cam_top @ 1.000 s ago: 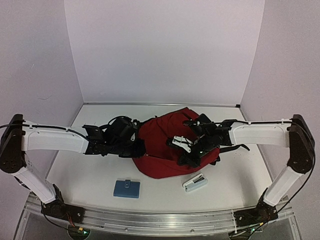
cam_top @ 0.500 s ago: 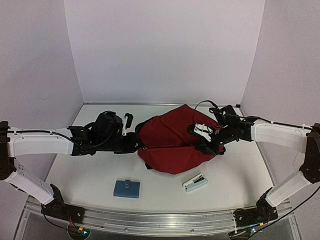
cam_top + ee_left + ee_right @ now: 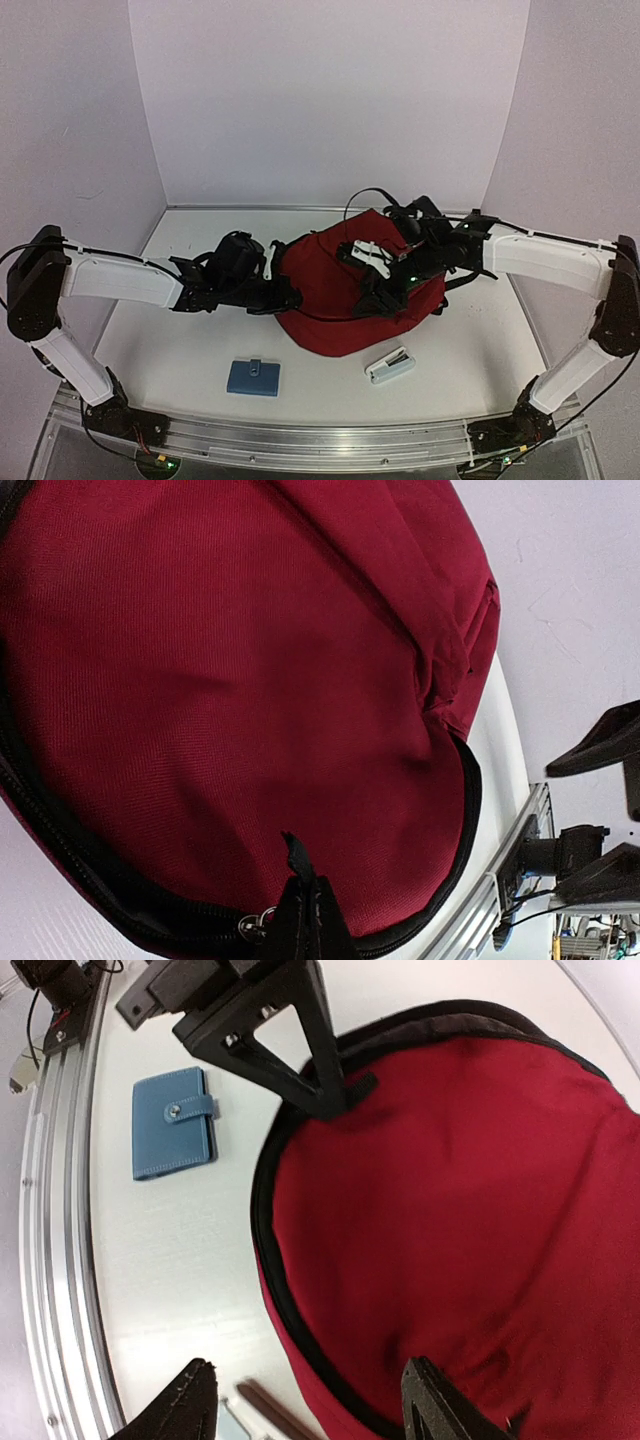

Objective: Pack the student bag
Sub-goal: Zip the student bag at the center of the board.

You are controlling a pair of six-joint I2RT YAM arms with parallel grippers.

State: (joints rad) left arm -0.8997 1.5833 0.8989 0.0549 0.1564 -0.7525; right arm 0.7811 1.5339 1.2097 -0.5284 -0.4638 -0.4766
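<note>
Both wrist views show the left gripper [image 3: 305, 908] pinched shut on the bag's [image 3: 230, 680] zipper pull [image 3: 293, 852]. The right wrist view shows the wallet [image 3: 172, 1138] and the right gripper [image 3: 308, 1375] spread, empty.

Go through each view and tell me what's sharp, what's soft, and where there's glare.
Top external: flat, even light, soft shadows, little texture on the student bag. Left wrist: its red weave is crisp; the left fingers at the bottom edge are dark and featureless. Right wrist: blue wallet sharp, mild sheen on the table, no harsh glare.
</note>
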